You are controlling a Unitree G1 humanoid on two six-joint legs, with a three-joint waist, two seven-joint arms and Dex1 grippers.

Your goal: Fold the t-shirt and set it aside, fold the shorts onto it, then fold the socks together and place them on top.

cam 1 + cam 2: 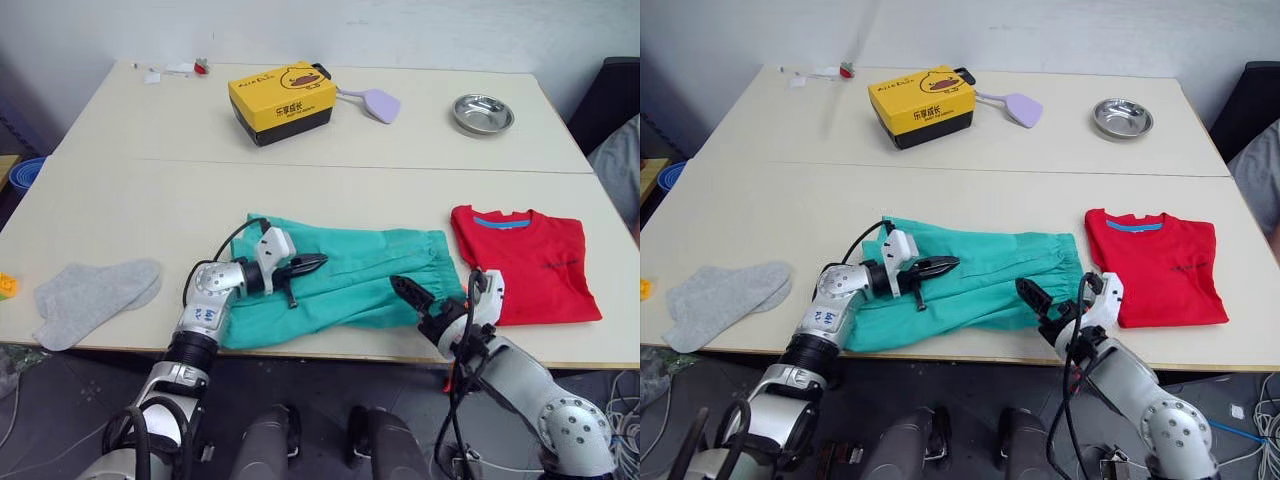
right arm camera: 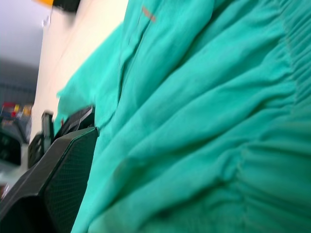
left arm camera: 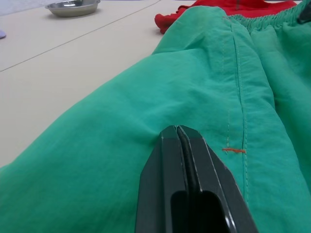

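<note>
The teal shorts (image 1: pixel 350 275) lie spread along the table's front edge, with the gathered waist toward the right. My left gripper (image 1: pixel 305 266) is shut, its tips resting on the shorts' left part; the left wrist view shows its fingers (image 3: pixel 167 160) pressed together over the teal cloth (image 3: pixel 146 111). My right gripper (image 1: pixel 408 292) is at the waist end, open; one finger (image 2: pixel 63 179) lies beside the cloth and the other is hidden by it. The red t-shirt (image 1: pixel 525 265) lies folded at the right. The grey socks (image 1: pixel 95 295) lie at the front left.
At the back of the table (image 1: pixel 150 190) stand a yellow box (image 1: pixel 282 100), a purple spatula (image 1: pixel 375 102) and a metal bowl (image 1: pixel 483 113). Small bits (image 1: pixel 185 69) lie at the far left corner. An orange object (image 1: pixel 6 285) sits at the left edge.
</note>
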